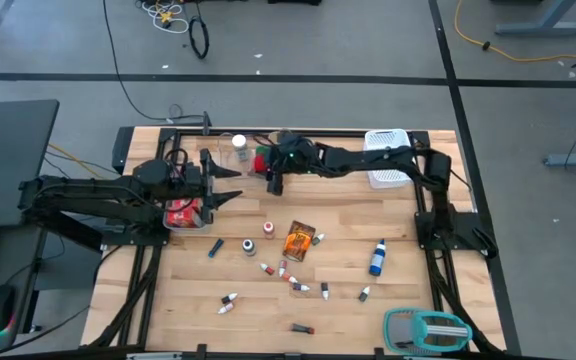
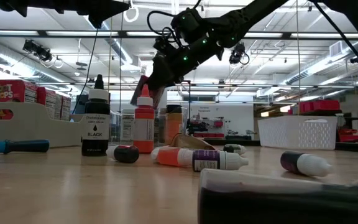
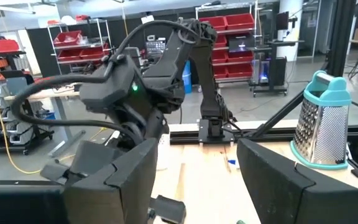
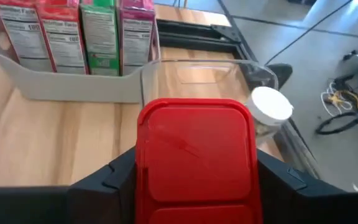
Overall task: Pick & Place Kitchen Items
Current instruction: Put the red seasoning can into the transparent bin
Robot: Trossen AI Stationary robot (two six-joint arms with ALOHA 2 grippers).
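- your right tool (image 4: 194, 180) is hovering above the far side of the worktop (image 1: 348, 270), its fingers clamping a red box (image 4: 194, 155) from both sides.
- the red box is hanging in the air just beside the clear tray (image 4: 197, 71), where a white-lidded jar (image 4: 271, 107) is sitting.
- your left tool (image 1: 230, 185) is waiting with fingers spread wide, holding nothing, over the grey bin (image 4: 61, 87) of red, green and pink boxes (image 4: 79, 34).
- an orange packet (image 1: 299, 240), a blue bottle (image 1: 377, 258) and small vials (image 1: 293, 280) are lying scattered across the middle of the worktop.
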